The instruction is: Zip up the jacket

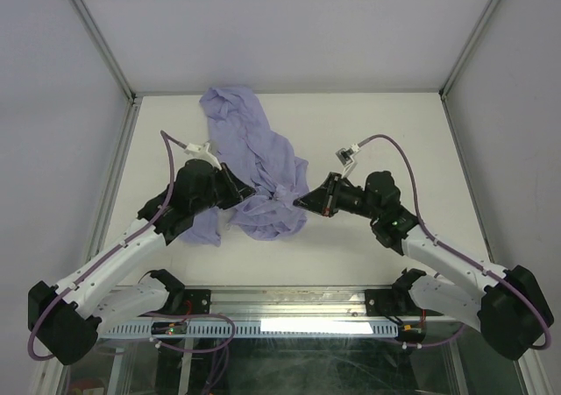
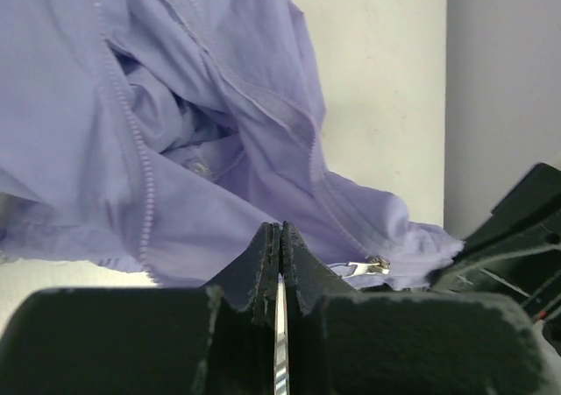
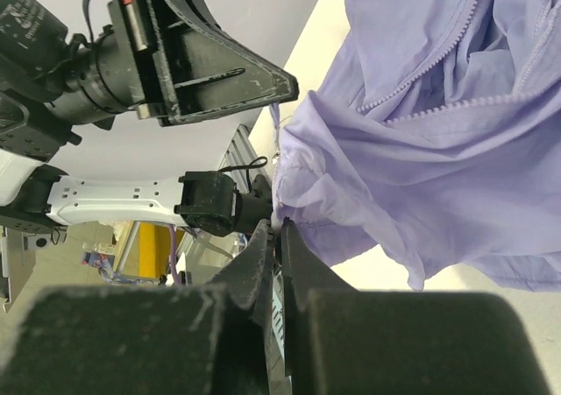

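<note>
The jacket (image 1: pixel 254 150) lies on the table (image 1: pixel 394 123), left of centre, reaching from the far edge toward the arms, its near end between the left gripper (image 1: pixel 252 192) and the right gripper (image 1: pixel 299 201), both touching it.

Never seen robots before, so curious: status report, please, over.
Left gripper shut on zipper pull tab. Right gripper shut on jacket edge. Jacket bunched, zipper open. Nothing in the way.

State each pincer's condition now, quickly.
Left pincer: closed, pinching the zipper's pull tab.
Right pincer: closed, pinching the jacket's edge.
</note>
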{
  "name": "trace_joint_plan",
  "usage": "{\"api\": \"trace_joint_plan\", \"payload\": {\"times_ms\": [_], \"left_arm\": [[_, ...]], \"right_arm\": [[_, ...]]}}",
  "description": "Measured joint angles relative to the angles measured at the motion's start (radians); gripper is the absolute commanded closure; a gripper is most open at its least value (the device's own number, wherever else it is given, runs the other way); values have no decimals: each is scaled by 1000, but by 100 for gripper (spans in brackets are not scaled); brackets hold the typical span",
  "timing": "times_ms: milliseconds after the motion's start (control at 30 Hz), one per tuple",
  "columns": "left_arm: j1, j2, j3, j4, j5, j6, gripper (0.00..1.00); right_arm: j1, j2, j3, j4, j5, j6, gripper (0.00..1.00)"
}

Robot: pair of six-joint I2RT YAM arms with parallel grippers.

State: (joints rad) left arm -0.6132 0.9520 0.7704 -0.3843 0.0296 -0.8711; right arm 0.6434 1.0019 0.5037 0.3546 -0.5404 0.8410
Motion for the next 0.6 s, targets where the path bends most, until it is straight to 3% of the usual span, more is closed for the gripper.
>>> {"api": "trace_joint_plan", "payload": {"times_ms": [267, 467, 600], "left_arm": [[84, 0, -28, -27, -103, 21, 100], [258, 44, 16, -81, -177, 122, 100], [369, 111, 141, -99, -220, 211, 100]], "right_arm": [[-106, -109, -6, -62, -23, 5, 100], [-271, -193, 164, -366, -3, -123, 100], [-356, -187, 344, -563, 67, -230, 100]]}}
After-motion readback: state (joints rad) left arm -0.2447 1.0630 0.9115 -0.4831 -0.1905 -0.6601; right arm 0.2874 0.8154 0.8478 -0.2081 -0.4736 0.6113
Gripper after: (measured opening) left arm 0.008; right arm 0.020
